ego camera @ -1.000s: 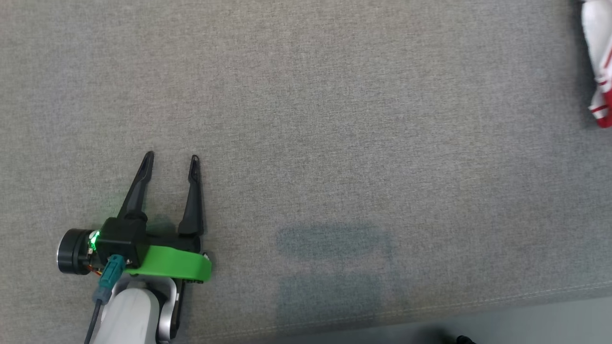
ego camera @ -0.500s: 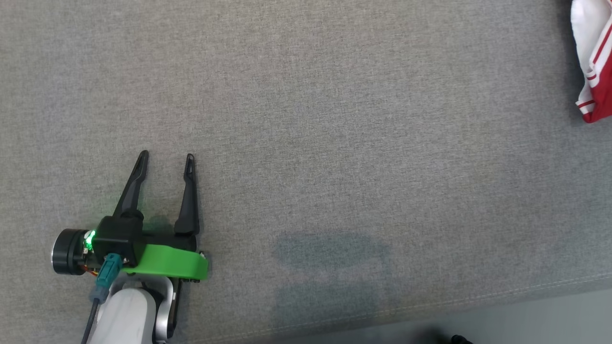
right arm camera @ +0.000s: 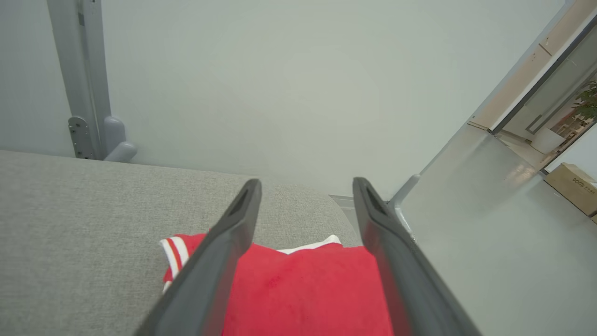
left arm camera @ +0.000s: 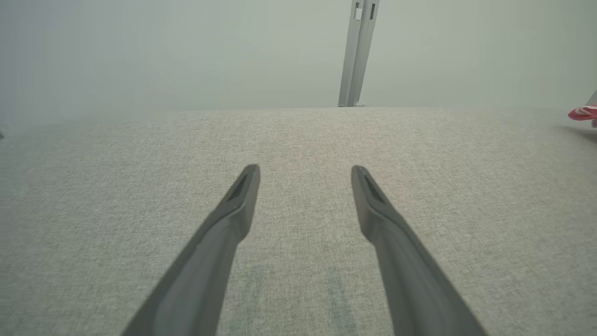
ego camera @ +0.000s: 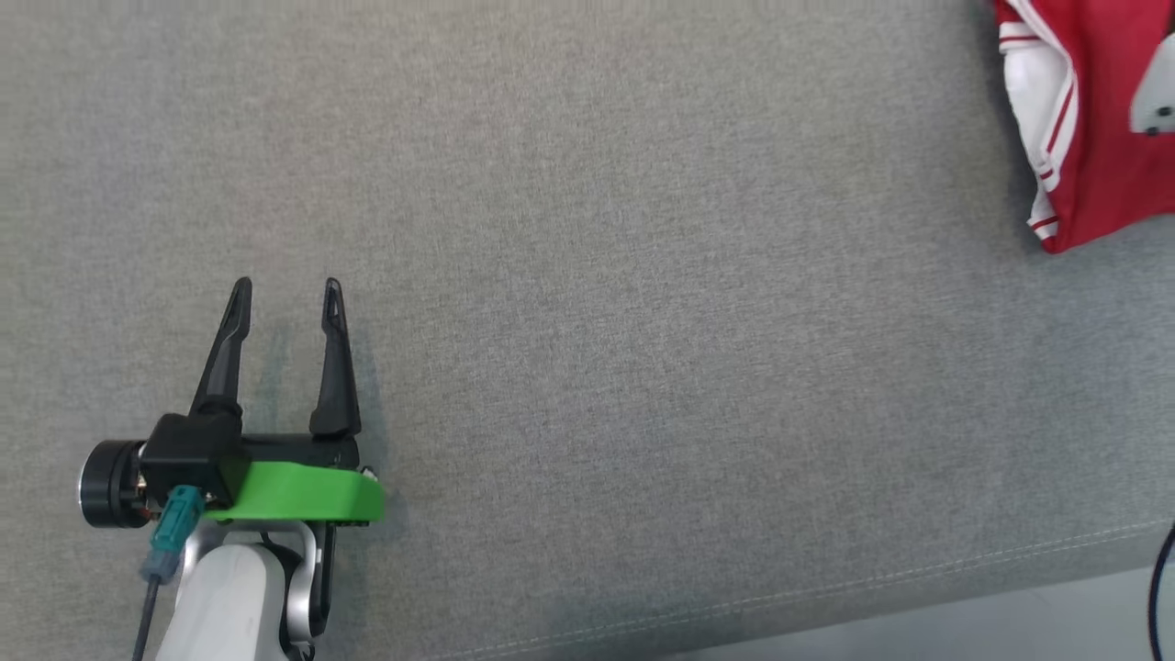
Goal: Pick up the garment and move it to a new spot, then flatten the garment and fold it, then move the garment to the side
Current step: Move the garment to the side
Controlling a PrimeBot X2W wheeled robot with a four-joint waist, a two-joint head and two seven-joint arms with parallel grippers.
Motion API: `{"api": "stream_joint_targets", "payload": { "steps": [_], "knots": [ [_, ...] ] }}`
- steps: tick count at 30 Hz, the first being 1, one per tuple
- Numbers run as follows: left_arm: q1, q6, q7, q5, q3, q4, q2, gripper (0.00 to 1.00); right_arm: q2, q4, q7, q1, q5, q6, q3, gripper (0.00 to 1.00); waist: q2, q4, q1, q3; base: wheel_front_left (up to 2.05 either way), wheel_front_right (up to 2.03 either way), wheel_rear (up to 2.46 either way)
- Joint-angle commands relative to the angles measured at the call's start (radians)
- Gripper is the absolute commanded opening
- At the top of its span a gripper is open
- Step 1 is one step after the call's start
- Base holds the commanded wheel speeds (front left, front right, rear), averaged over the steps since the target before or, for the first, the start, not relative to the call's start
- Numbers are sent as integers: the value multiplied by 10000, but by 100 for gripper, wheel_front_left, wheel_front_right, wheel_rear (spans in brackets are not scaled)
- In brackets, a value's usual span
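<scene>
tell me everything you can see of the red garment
The garment is soft red cloth with a white panel and red-and-white striped trim, folded over into a fairly flat bundle. It lies on the grey fabric surface near its right end, cut off by the head view's edge. The right gripper stands open above it; contact cannot be told.

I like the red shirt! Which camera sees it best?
The right wrist view: the red garment lies big and close. The head view cuts it off at its corner; the left wrist view catches a sliver.
</scene>
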Motion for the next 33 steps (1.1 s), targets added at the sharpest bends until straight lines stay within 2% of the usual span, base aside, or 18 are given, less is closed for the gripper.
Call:
{"api": "stream_joint_targets", "payload": {
  "steps": [1,4,11,16,19,27,33],
  "knots": [
    [-94,73,-93,-132,113,98,-12,100,139,-57,-77,293,368,-19,312,100,1,-98,-1,-773,0,0,0],
    [-13,140,-126,-290,336,244,-96,100,569,-655,-76,668,1396,-18,1072,100,1,-162,-1,-1324,0,0,0],
    [432,196,-172,-675,918,594,-300,100,1058,-2137,-80,2509,3704,-19,2686,100,1,-260,-1,-2489,0,0,0],
    [865,233,-167,-736,1265,808,-484,100,1241,-3200,-75,3963,4694,-19,3356,100,1,-262,-1,-3043,0,0,0],
    [1113,206,-160,-788,1436,1064,-598,100,1453,-4025,-76,5069,4965,-18,3642,100,1,-214,-1,-3337,0,0,0],
    [1382,44,-158,-881,1181,1859,-815,100,2314,-5849,-76,7341,4747,-18,3481,100,1,19,-1,-3723,0,0,0],
    [1504,-79,-160,-1111,964,2130,-888,100,2588,-6692,-59,8608,4660,-18,3666,100,1,267,-1,-4010,0,0,0]
  ]
}}
